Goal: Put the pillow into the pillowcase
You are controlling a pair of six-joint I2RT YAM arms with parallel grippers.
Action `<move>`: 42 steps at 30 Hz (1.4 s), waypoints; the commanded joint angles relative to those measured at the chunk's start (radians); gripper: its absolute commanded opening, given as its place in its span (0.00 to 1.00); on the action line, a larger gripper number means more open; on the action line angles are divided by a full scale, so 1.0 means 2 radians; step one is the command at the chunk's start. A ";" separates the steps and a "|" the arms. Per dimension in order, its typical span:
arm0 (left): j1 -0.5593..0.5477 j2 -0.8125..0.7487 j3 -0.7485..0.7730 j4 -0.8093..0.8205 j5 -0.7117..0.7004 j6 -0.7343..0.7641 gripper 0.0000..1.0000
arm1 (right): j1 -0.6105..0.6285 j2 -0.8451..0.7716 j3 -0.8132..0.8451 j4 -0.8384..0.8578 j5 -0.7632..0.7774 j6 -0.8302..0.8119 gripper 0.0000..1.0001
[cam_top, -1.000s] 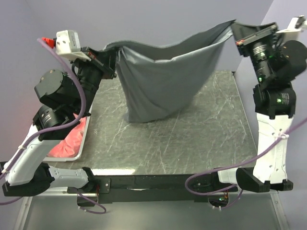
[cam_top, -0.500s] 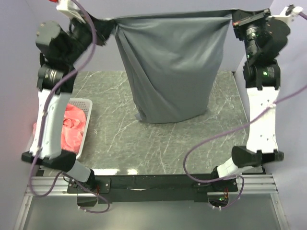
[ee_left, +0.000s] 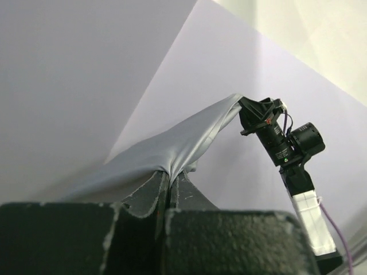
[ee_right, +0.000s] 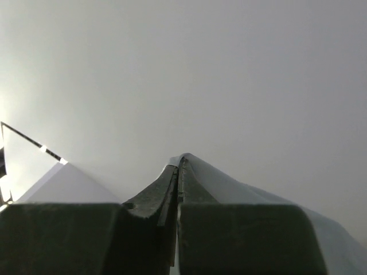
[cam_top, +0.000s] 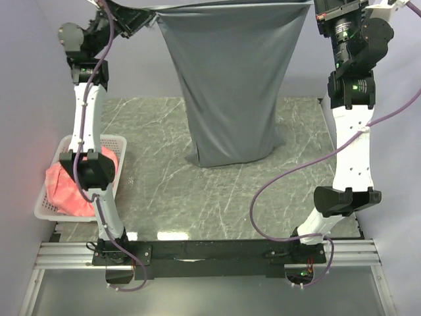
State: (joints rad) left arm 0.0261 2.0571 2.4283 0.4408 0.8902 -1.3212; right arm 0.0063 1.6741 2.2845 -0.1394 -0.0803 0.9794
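Note:
The grey pillowcase (cam_top: 230, 79) hangs as a tall sack from both grippers, its bottom resting on the marble table (cam_top: 164, 191). My left gripper (cam_top: 152, 16) is shut on its top left corner; in the left wrist view the cloth (ee_left: 172, 152) runs from my shut left gripper (ee_left: 170, 175) across to the right arm. My right gripper (cam_top: 313, 8) is shut on the top right corner, and the right wrist view shows the grey edge (ee_right: 229, 183) pinched in that gripper (ee_right: 179, 163). The cream pillow does not show; I cannot tell whether it is inside the sack.
A white lattice basket (cam_top: 46, 197) with pink-red cloth (cam_top: 72, 184) stands on the table's left edge, by the left arm. Purple walls close in behind and at both sides. Purple cables hang from both arms.
Both arms have reached farther forward, pulling the pillowcase's top edge taut and level until the sack hangs long and narrow. The left arm now stands nearly straight up.

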 commanded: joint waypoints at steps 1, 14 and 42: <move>0.046 -0.123 0.016 0.047 -0.077 0.063 0.01 | -0.041 -0.052 0.001 0.126 0.092 0.006 0.00; 0.071 -0.373 -0.307 0.054 -0.017 0.018 0.01 | -0.043 -0.374 -0.327 0.081 0.121 0.009 0.00; 0.088 -0.113 0.022 0.062 -0.074 -0.033 0.01 | -0.043 -0.151 -0.078 0.092 0.101 -0.009 0.00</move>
State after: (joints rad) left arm 0.1104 1.8339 2.4256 0.4622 0.9672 -1.3151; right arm -0.0231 1.3289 1.9568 -0.0395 -0.1612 0.9932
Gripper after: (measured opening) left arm 0.021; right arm 0.007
